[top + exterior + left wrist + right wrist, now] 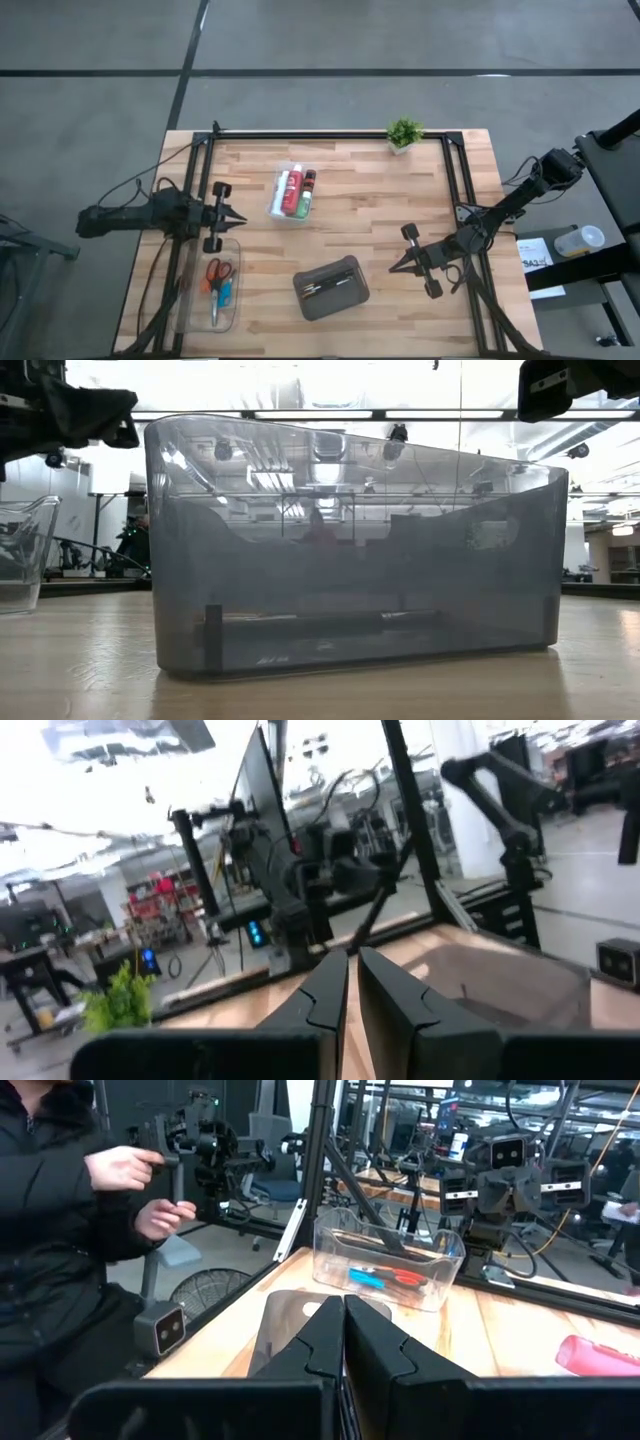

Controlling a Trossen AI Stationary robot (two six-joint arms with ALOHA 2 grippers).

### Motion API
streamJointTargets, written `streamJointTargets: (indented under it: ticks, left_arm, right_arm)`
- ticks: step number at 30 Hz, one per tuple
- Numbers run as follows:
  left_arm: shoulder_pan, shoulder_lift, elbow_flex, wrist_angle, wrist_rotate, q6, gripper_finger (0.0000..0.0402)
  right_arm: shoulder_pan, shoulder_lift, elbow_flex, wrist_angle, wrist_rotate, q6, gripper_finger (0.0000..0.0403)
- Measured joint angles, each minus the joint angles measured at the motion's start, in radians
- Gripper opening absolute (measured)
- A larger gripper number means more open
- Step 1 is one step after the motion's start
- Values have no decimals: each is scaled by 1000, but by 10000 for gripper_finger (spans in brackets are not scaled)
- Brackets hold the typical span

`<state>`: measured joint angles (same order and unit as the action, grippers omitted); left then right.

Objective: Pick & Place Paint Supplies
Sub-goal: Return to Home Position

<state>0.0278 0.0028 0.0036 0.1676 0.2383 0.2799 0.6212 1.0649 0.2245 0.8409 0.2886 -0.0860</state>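
Note:
Paint tubes (294, 192) lie in a clear box (276, 208) at the table's middle. Scissors with red and blue handles (218, 278) lie in a second clear box (232, 318) near the left front, which the right wrist view also shows (436, 1295). Thin brushes (330, 285) rest in the dark grey case (345, 303). My left gripper (243, 215) hangs shut above the table between the two clear boxes, pointing right, with nothing in it. My right gripper (392, 268) is shut and holds nothing, right of the case and pointing at it.
A small potted plant (404, 133) stands at the far edge. A black frame (330, 135) runs along the far and side edges. A person (60, 1230) stands beyond the table's front edge. Bare wood lies between the case and the tube box.

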Motion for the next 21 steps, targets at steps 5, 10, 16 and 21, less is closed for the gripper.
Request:
streamJointTargets:
  ticks: [5, 10, 16, 21]
  left_arm:
    - [0, -4, 0, -26, -10, 0, 35]
    - [0, -3, 0, -70, -10, 0, 35]
    - [0, 4, 0, -114, -10, 4, 36]
    - [0, 7, -1, -113, -10, 5, 36]
  right_arm:
    - [0, 0, 0, -17, 0, 0, 8]
    - [0, 0, 0, -23, 0, 0, 8]
    - [-1, 0, 0, -23, 0, 0, 8]
    - [-1, 0, 0, -23, 0, 0, 8]
